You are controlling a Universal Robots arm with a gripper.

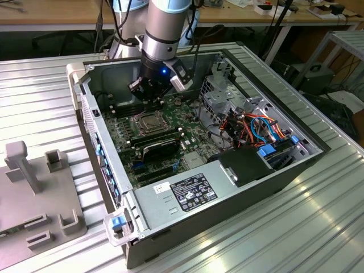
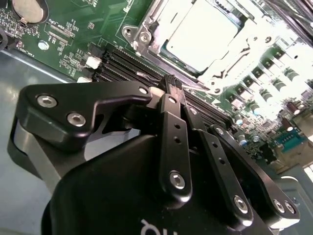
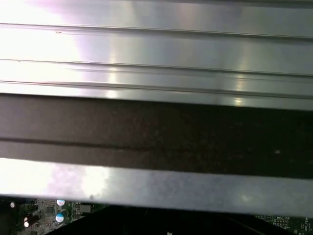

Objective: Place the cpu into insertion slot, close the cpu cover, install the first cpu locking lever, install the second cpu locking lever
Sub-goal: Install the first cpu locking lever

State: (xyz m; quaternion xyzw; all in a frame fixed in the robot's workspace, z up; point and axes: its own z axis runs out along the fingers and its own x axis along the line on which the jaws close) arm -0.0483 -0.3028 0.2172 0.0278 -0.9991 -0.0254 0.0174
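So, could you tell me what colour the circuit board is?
Green circuit board, clearest in the second wrist view.

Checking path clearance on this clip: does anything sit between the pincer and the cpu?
A thin silver locking lever and the slot's metal rim do. In the second wrist view the pincer hangs beside the cpu, with bare memory slots beneath the gap.

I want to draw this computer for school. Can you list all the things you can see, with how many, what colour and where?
Open dark metal computer case: one, on the ribbed silver table.
Green circuit board: one, on the case floor.
Square silver-grey cpu: one, lying in the silver-rimmed insertion slot.
Thin silver cpu cover: one, around the cpu.
Long black memory slots: several, beside the slot.
Grey power supply box: one, at the case's near edge.
Orange and blue cables: a bundle, toward the exterior view's right.
Grey plastic fixture: one, exterior view's left.
Black gripper: one, fingers together, just above the board beside the slot.
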